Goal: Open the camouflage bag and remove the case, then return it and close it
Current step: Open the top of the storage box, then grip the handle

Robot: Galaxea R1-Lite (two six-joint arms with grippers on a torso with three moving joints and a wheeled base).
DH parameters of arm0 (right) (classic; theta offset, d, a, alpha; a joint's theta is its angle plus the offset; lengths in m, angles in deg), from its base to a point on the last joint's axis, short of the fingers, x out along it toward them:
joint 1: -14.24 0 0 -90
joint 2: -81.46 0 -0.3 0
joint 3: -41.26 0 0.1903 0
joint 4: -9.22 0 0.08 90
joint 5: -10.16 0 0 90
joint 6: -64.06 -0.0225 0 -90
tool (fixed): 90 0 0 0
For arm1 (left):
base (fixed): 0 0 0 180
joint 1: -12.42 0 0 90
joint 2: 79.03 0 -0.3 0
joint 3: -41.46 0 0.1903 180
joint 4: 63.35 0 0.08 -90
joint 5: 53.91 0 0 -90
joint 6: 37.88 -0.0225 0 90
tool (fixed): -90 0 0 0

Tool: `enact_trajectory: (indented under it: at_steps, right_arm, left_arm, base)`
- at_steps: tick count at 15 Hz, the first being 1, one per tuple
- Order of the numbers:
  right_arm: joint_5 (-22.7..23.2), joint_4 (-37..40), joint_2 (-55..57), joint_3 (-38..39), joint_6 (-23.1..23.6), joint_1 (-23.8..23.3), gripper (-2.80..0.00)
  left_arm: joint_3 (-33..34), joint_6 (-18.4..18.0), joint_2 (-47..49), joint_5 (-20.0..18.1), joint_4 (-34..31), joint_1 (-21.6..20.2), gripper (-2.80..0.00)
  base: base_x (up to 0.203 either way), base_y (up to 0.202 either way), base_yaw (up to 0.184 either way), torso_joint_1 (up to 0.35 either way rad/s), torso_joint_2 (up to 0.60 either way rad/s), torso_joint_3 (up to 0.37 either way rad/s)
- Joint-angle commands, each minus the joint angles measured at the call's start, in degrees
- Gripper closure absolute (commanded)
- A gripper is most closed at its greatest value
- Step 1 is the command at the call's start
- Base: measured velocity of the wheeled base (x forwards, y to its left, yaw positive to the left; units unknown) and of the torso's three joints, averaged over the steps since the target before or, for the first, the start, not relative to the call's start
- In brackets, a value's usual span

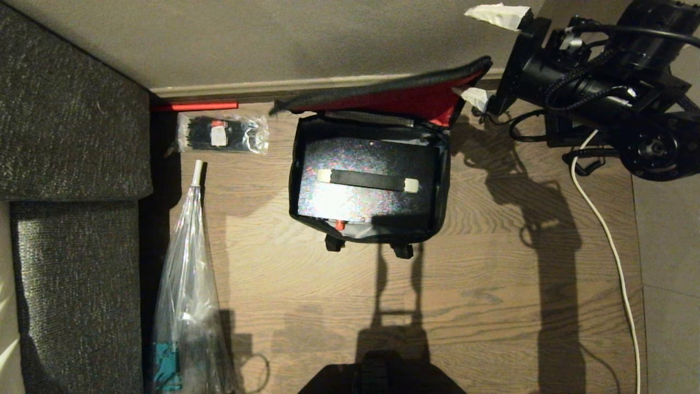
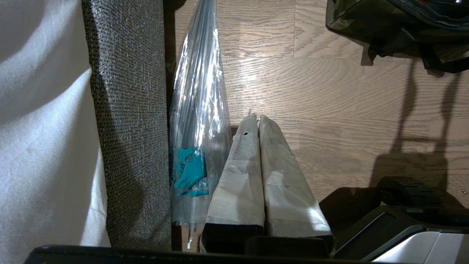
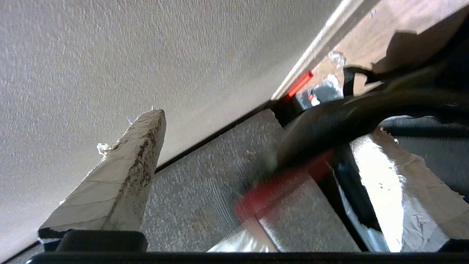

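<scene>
Camouflage fabric shows only at the edges of the bag (image 1: pixel 369 232), which sits on the wooden floor (image 1: pixel 492 306) near the wall (image 1: pixel 273 38), its lid (image 1: pixel 394 93) raised and tilted back so the red lining faces out. Inside lies the black case (image 1: pixel 366 183), flat, filling nearly the whole opening, its black handle (image 1: pixel 367 180) with pale ends on top and a small red latch (image 1: pixel 339 224) at the near side.

At the far right corner of the lid hovers the right gripper (image 1: pixel 486 60), its taped fingers (image 1: pixel 500 15) spread wide, one above the lid's corner and one just beside the edge, holding nothing; in the right wrist view the lid's black rim runs between them.

Left of the bag, a clear packet of black cable ties (image 1: pixel 221 133) lies by the baseboard, with a red rod (image 1: pixel 194 106) behind it. A long plastic sleeve (image 1: pixel 186 306) lies along a grey woven sofa (image 1: pixel 71 137). The left gripper (image 2: pixel 258 123) hangs low beside that sleeve, its taped fingers pressed together, empty. A white cable (image 1: pixel 612 246) trails across the floor on the right.
</scene>
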Motion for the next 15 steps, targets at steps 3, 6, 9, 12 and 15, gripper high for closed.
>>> enact_trajectory:
  at_steps: [3, 6, 9, 12, 15]
  right_arm:
    - [-0.24, -1.52, 0.94, -0.90, 0.26, -0.82, -2.80]
    - [-0.24, -2.35, 0.30, 0.18, 0.54, -1.19, -2.80]
    - [-0.96, -4.02, -1.54, 3.86, 0.17, -1.22, -2.80]
    - [0.17, -6.79, -4.55, 10.29, -0.12, -1.54, 0.00]
    - [6.77, -7.03, -9.42, 20.62, 1.16, -2.60, 0.00]
  left_arm:
    - [0.01, 0.01, -0.11, 0.00, 0.02, -0.02, 0.00]
    - [0.01, 0.01, -0.11, 0.00, 0.02, -0.02, 0.00]
    - [0.01, 0.01, -0.11, 0.00, 0.02, -0.02, 0.00]
    - [0.01, -0.07, -0.11, 0.00, 0.02, -0.02, 0.00]
    - [0.01, 0.01, -0.11, 0.00, 0.02, -0.02, 0.00]
  base:
    - [0.000, 0.000, 0.000, 0.000, 0.00, 0.000]
    - [0.000, 0.000, 0.000, 0.000, 0.00, 0.000]
    - [0.000, 0.000, 0.000, 0.000, 0.00, 0.000]
    - [0.000, 0.000, 0.000, 0.000, 0.00, 0.000]
    - [0.000, 0.000, 0.000, 0.000, 0.00, 0.000]
